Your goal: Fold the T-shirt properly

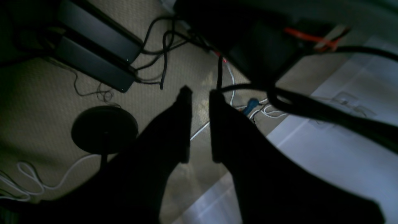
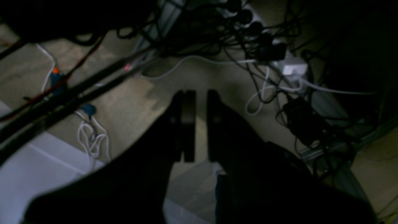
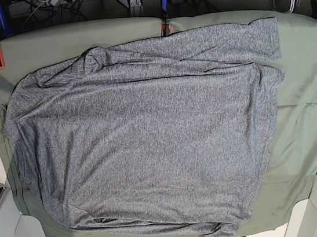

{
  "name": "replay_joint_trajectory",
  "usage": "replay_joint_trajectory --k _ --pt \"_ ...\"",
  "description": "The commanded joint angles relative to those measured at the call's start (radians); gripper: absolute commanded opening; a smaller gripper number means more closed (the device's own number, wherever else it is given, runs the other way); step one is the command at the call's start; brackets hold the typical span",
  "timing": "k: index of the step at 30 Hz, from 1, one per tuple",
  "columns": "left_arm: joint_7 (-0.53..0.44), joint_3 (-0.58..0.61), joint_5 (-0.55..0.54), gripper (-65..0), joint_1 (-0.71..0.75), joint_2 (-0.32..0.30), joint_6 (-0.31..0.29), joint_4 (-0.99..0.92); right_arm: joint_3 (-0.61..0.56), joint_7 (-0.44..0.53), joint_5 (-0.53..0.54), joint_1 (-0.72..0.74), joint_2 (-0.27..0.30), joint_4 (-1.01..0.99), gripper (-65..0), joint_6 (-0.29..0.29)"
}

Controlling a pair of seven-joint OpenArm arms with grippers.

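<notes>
A: ok so how'd the T-shirt (image 3: 161,135) look?
B: kinda rumpled tbh. Heather-grey, speckled, spread wide on the olive-green sheet (image 3: 307,116), with a long flap along the top, bunched folds down the left side of the base view and creases by the bottom edge.
A: and the grippers?
B: left gripper (image 1: 200,90) and right gripper (image 2: 201,93) both had a narrow gap between the fingertips, nothing in either, both away from the shirt.
</notes>
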Motion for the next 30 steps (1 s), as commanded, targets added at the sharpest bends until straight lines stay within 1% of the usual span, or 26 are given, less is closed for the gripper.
replay_joint_trajectory --k 1,6,9,12,17,19,23,26,30 --pt "-0.010 0.000 -0.002 -54.7 0.007 0.002 -0.011 0.011 -0.002 0.008 0.000 -0.005 0.001 0.003 -59.7 0.003" --pt "-0.009 0.000 -0.002 -54.7 0.018 0.003 -0.013 0.031 -0.002 0.008 0.000 -0.008 0.002 0.002 -59.7 0.003" --pt "-0.008 0.000 -0.002 -54.7 0.031 0.002 -0.043 0.032 -0.002 0.008 0.000 -0.031 0.004 0.005 -59.7 0.003" --pt "0.014 0.000 -0.002 -54.7 0.052 0.003 -0.079 0.032 -0.002 0.008 0.000 -0.055 0.006 0.011 -59.7 0.003" --pt "0.005 0.000 -0.002 -54.7 0.091 0.002 -0.075 0.032 -0.002 0.009 0.000 -0.077 0.006 0.035 -59.7 0.003" --pt "-0.006 0.000 -0.002 -54.7 0.092 0.002 -0.063 0.032 -0.002 0.010 0.000 -0.076 0.006 0.043 -59.7 0.003" --pt "-0.006 0.000 -0.002 -54.7 0.090 0.002 -0.001 0.040 -0.002 0.012 0.000 -0.076 0.006 0.076 -59.7 0.003" --pt "-0.006 0.000 -0.002 -54.7 0.088 0.002 0.035 0.054 -0.002 0.012 0.000 -0.074 0.006 0.106 -59.7 0.003" --pt "-0.007 0.000 -0.002 -54.7 0.077 0.002 0.058 0.074 -0.002 0.012 0.000 -0.058 0.006 0.122 -59.7 0.003"
